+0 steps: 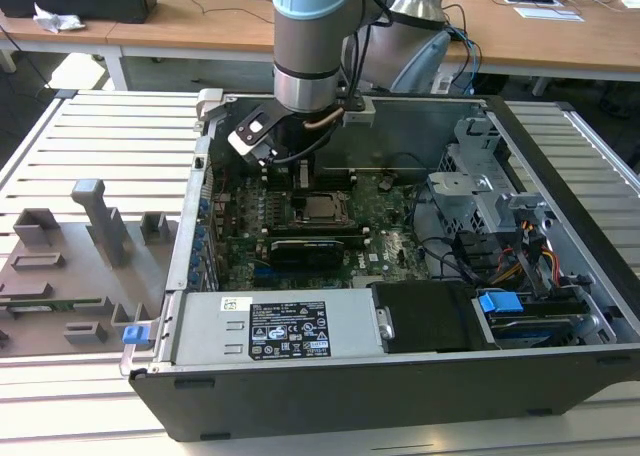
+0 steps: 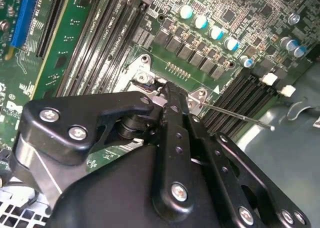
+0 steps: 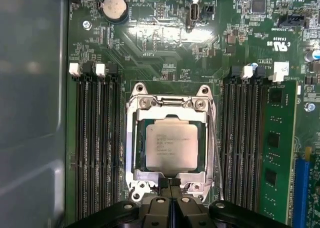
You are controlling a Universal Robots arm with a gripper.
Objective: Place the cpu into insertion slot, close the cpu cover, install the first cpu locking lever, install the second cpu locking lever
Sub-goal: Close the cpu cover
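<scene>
At the green circuit board's (image 3: 150,43) middle, the silver-grey square cpu (image 3: 171,147) lies in the silver-rimmed insertion slot (image 3: 139,88) under the lowered thin metal cpu cover (image 3: 170,104). The black gripper (image 3: 170,184), closed on nothing, touches the cover's edge. A thin wire lever (image 2: 235,116) stands unlatched, so both levers appear left to do.

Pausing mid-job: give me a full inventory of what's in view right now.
cpu: one, silver-grey, seated in the insertion slot.
insertion slot: one, silver rim, middle of the green board.
cpu cover: one, silver frame, down around the cpu.
locking lever: one, thin silver, sticking out over the memory slots.
memory slots: two banks, black, either side of the slot.
computer case: one, black, on the slatted table.
power supply: one, silver, along the case's near side.
arm: one, grey and blue, reaching into the case.
claw: one, black, shut, tips at the cover's edge.
</scene>
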